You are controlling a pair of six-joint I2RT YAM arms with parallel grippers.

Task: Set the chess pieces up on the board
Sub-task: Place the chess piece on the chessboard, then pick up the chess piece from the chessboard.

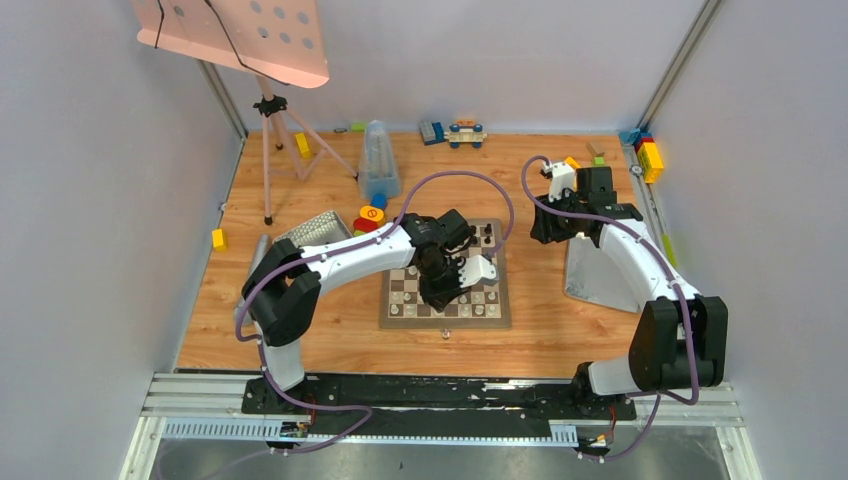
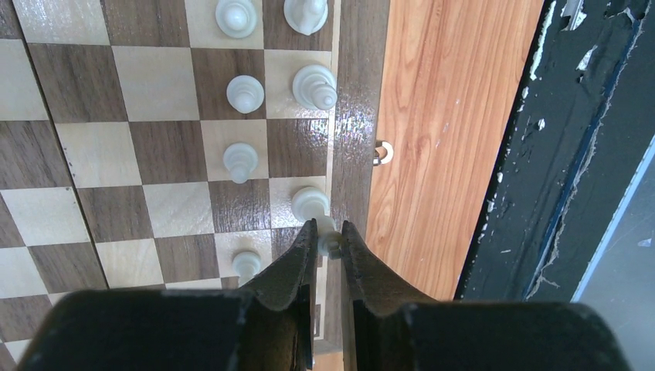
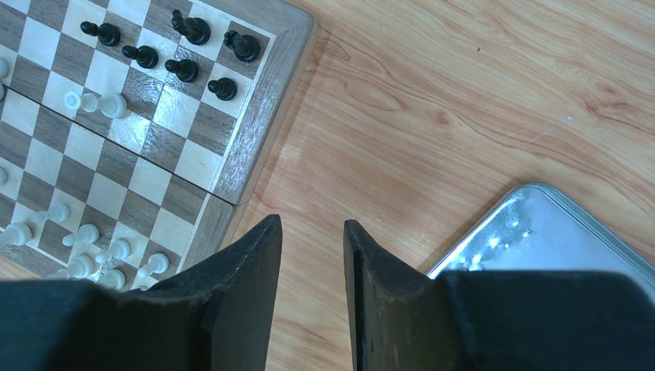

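Two grippers were in my views. My left gripper (image 2: pixel 330 232) was pinching a small cream-white chess piece (image 2: pixel 332 246) between its fingertips. It held the piece right at the brown border of the square wooden chessboard with dark brown and cream squares (image 2: pixel 357 116), on the side nearest the arm bases. More white pieces (image 2: pixel 245 93) were lined up in two rows along that same side. My right gripper (image 3: pixel 313 228) hung with its fingers spread and nothing between them. It was over the orange-brown wooden table (image 3: pixel 432 100), between the board's corner and a grey metal tray (image 3: pixel 556 232). Several black chess pieces (image 3: pixel 183 69) stood grouped on the corner squares nearest that gripper. One white piece beside them (image 3: pixel 104 103) looked tipped over, though I could not be sure.
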